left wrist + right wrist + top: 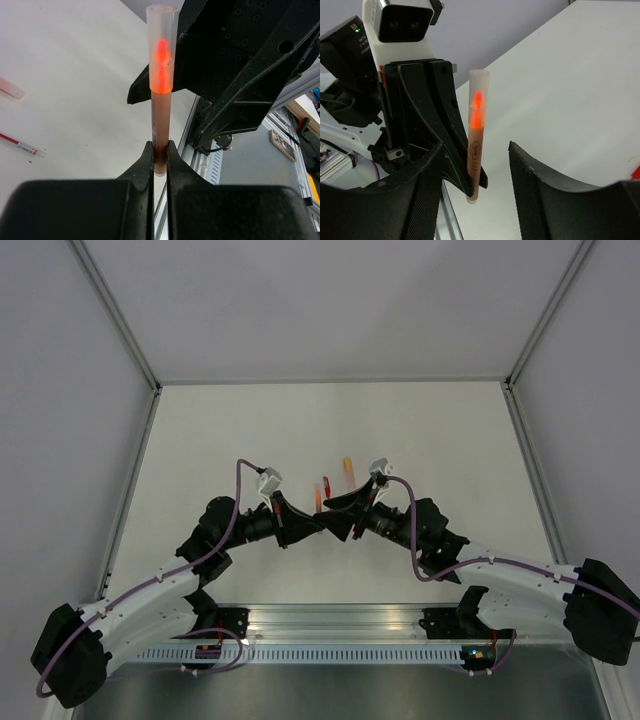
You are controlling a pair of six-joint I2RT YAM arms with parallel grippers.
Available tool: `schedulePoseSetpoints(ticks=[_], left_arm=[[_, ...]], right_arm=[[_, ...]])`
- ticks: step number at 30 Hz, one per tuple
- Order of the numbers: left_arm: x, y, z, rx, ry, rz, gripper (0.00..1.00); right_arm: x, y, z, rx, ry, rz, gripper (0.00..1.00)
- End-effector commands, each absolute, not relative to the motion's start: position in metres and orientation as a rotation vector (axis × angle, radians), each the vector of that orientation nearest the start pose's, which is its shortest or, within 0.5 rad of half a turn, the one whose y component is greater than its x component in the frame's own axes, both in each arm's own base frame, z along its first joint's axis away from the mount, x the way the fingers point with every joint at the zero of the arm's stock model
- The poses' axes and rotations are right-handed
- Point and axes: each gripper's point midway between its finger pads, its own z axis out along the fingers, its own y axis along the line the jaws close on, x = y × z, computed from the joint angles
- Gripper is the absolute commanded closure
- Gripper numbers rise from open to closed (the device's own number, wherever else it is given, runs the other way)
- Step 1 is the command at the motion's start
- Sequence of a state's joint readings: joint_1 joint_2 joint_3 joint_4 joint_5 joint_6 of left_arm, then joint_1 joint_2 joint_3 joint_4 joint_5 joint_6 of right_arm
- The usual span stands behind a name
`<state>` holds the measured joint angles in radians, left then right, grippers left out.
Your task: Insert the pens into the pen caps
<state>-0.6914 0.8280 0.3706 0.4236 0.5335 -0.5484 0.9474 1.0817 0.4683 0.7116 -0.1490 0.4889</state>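
Left gripper (160, 150) clamps the salmon-orange pen (161, 120) upright, translucent cap (162, 30) over its tip. Right gripper (475, 150) stands open-jawed, empty. Barrel print unreadable; the red pen (20, 145) is cut off at left.

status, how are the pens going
Left gripper shut on orange pen, frosted cap on. Right gripper open, off it. Red pen, another pen on table.

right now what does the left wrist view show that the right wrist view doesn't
Only left wrist: the red pen on the table, cut off at left, a pale short piece beyond it. Only right wrist: the right jaws open either side of the orange pen, and the left wrist camera. Both: that pen upright in the shut left jaws, frosted cap over its tip.
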Motion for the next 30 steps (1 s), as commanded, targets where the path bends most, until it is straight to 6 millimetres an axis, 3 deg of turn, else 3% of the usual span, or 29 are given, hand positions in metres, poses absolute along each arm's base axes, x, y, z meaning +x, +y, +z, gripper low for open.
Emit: schedulePoseSetpoints(ticks=[1,11,18,23,25,26,27,30], left_arm=[[0.164,-0.28,0.24,0.622,1.568,-1.372,0.98],[0.159,-0.282,0.241,0.656,1.554,-1.396,0.98],[0.158,-0.282,0.241,0.664,1.549,-1.4,0.98],[0.157,-0.282,0.242,0.667,1.544,-1.402,0.98],[0.157,-0.281,0.243,0.661,1.542,-1.399,0.98],[0.158,-0.281,0.242,0.657,1.543,-1.398,0.98],[0.16,-0.281,0.242,0.642,1.546,-1.391,0.98],[0.162,-0.279,0.244,0.614,1.545,-1.387,0.98]], right_arm=[[0.19,0.328,0.264,-0.49,1.485,1.191,0.4],[0.209,0.326,0.287,-0.471,1.469,1.08,0.37],[0.218,0.34,0.304,-0.461,1.464,1.099,0.43],[0.214,0.349,0.301,-0.485,1.477,1.144,0.54],[0.213,0.349,0.296,-0.493,1.486,1.148,0.63],[0.212,0.349,0.295,-0.495,1.487,1.151,0.69],[0.21,0.348,0.291,-0.498,1.496,1.153,0.81],[0.203,0.347,0.284,-0.514,1.507,1.177,1.0]])
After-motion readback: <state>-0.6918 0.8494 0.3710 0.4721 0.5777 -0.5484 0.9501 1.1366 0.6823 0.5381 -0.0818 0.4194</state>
